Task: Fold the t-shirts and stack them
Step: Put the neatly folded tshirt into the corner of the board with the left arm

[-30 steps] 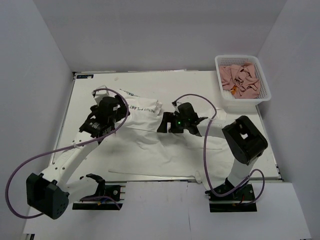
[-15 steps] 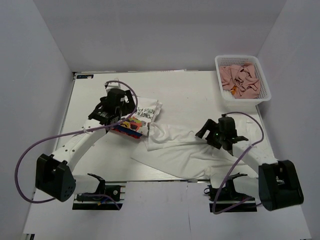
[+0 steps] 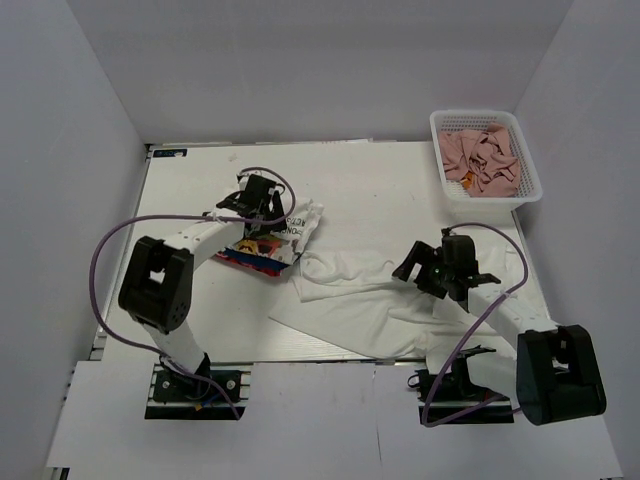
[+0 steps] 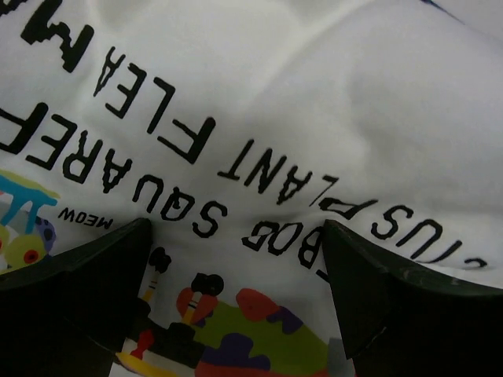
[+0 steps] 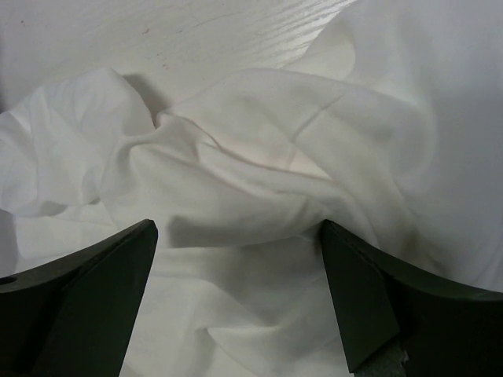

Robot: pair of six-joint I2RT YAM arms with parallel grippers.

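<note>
Seen from above, the left gripper hovered left of centre over the upper edge of the lettered t-shirt, a small folded bundle with a colourful print showing at its lower left. The plain white t-shirt sprawled unfolded from the centre towards the lower right of the table, its left end just beside the bundle. The right gripper hung over that shirt's right part. A basket of pinkish cloths sat well apart in the upper right corner.

In the left wrist view the fingers stood at the bottom corners, spread wide with nothing between them. Black lettering ran diagonally across the frame, with cartoon colours low in the middle.

In the right wrist view the fingers were likewise wide apart and empty. Below them the white cloth rose in soft ridges, and bare table showed along the top.

Judging by this, the step in hand was moving the folded lettered t-shirt to the upper left of the table. To flatten the plain shirt afterwards, the right gripper should drop onto a single layer at a hem or shoulder rather than a bunched ridge. It should then pull outwards to smooth the cloth before folding. The left gripper should first grasp the folded bundle and move it to the upper left.
</note>
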